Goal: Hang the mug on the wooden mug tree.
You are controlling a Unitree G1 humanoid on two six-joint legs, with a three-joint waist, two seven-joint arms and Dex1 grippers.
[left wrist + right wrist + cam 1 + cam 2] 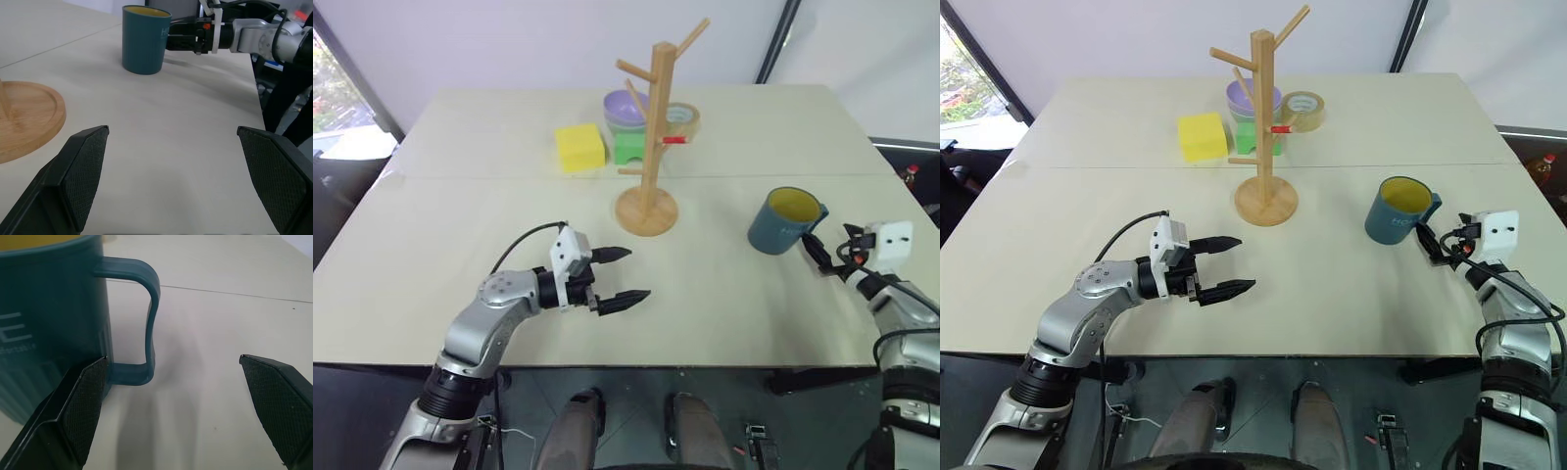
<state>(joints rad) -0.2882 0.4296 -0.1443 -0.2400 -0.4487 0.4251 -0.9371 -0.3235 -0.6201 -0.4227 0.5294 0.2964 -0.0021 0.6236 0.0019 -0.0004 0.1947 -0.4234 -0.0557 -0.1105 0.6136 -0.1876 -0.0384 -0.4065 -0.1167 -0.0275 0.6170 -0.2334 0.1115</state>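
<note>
Glossy teal mug [785, 219] with loop handle sitting right of centre on the matte table [460, 245], right gripper [176, 406] gaping beside the handle, left gripper [622, 275] spread empty lower left; peg-branched wooden tree [651, 137] standing centre before sponge [579, 148], bowls [625, 110].

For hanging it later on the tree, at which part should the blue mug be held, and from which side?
Probably by the rim or wall next to the handle, from the robot's right, where the open right tool is. The mug stands upright with its loop turned toward that tool. Pinching the loop itself would likely block it from sliding onto a peg of the mug tree.
</note>
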